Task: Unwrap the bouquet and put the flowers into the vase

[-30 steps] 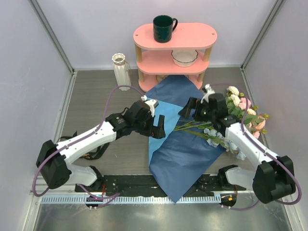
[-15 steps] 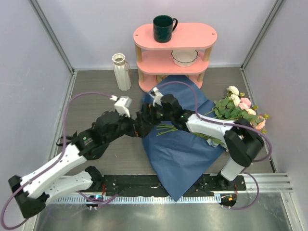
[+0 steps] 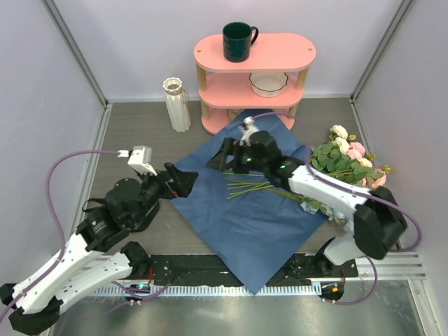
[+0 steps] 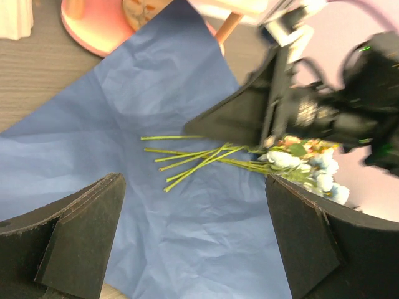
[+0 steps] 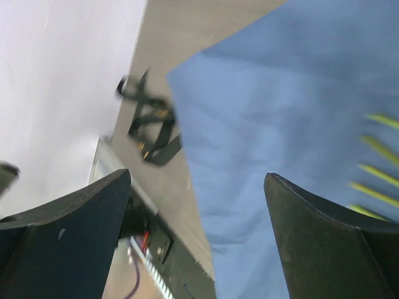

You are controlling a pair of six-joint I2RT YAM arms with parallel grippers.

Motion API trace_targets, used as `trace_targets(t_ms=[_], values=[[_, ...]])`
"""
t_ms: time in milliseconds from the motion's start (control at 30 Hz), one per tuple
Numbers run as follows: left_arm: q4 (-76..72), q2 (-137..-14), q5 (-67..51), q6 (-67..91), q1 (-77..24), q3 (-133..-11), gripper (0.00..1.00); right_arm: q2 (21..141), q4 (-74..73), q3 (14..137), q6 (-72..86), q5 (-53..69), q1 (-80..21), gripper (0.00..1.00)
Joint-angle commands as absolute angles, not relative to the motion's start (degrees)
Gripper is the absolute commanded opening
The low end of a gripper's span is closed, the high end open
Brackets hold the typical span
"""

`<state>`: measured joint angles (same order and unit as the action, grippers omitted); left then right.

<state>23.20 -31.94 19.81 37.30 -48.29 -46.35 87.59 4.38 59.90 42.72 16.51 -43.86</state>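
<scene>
The bench (image 3: 140,133) carries everything. The blue paper sheet (image 3: 245,217) is spread flat on it, lying under the right claw (image 3: 220,155) and reaching under the fingers of the left claw (image 3: 180,183) at its left corner. The flowers (image 3: 346,161) lie loose on the sheet. Their bare green stems fan out just beside the right claw on its near side, and the blooms are bunched farther off, past that arm's elbow at the sheet's right edge. The vase (image 3: 176,105) stands upright beyond both claws, towards the back wall and well apart from each, with nothing in it. Both claws are spread wide and hold nothing.

The unwrapping looks finished, since no paper or tie binds the stems. What remains is gathering the flowers and putting them into the vase.
</scene>
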Motion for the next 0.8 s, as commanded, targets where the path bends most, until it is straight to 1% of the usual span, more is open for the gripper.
trace_targets(t_ms=[0, 33, 67, 100, 167, 233, 300, 367, 433, 633, 767], values=[[21.5, -38.7, 18.6, 37.0, -48.3, -46.8, 1.00, 77.4, -8.2, 54.6, 48.2, -2.5, -31.8, 0.94], [21.5, -40.0, 17.0, 37.0, -48.3, -47.5, 1.00, 76.5, -11.1, 53.6, 49.4, -4.5, -28.7, 0.89], [21.5, -41.0, 16.0, 36.9, -48.3, -48.0, 1.00, 75.0, -12.4, 52.8, 50.2, -6.0, -22.3, 0.85], [21.4, -43.2, 15.0, 36.7, -48.3, -48.1, 1.00, 74.4, -12.8, 51.3, 51.1, -8.0, -19.5, 0.76], [20.9, -44.7, 13.0, 36.6, -48.3, -48.3, 1.00, 73.9, -12.7, 50.4, 51.3, -9.3, -14.5, 0.66], [21.4, -46.2, 12.1, 36.6, -48.3, -49.0, 1.00, 75.8, -12.1, 50.8, 50.1, -9.6, -9.6, 0.56], [22.1, -46.7, 11.0, 36.7, -48.3, -49.6, 1.00, 79.9, -11.6, 52.5, 49.1, -7.8, -6.1, 0.51], [22.8, -46.5, 10.5, 37.1, -48.3, -50.1, 1.00, 82.7, -11.5, 53.9, 48.8, -5.7, -4.4, 0.51], [23.3, -45.5, 10.3, 37.4, -48.3, -50.0, 1.00, 85.8, -11.9, 55.1, 49.1, -6.7, -3.0, 0.51], [22.9, -42.5, 11.8, 38.1, -48.3, -47.6, 1.00, 87.4, -11.5, 52.6, 54.0, -10.8, -2.5, 0.53], [24.0, -44.6, 11.5, 37.4, -48.3, -49.8, 1.00, 89.6, -9.6, 51.1, 55.1, -11.2, -2.6, 0.49]])
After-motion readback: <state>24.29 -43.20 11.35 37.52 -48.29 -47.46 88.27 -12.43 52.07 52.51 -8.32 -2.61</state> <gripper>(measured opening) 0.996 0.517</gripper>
